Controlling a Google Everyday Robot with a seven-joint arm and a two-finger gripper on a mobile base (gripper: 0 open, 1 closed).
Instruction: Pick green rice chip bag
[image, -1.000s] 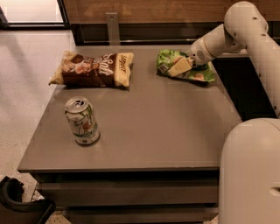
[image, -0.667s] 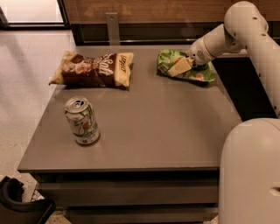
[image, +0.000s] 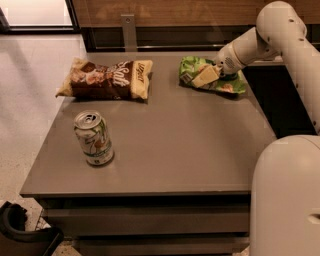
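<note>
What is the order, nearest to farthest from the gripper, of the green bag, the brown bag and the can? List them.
The gripper is at the far right of the table, down on the green bag.
1. Green bag: far right, directly under the gripper.
2. Brown bag: far left side, lying flat.
3. Can: near left, standing upright.

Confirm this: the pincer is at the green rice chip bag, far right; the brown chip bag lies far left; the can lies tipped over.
Wrong in one respect: the can stands upright, as the camera view shows. The pincer is at the green rice chip bag, far right; the brown chip bag lies far left.
</note>
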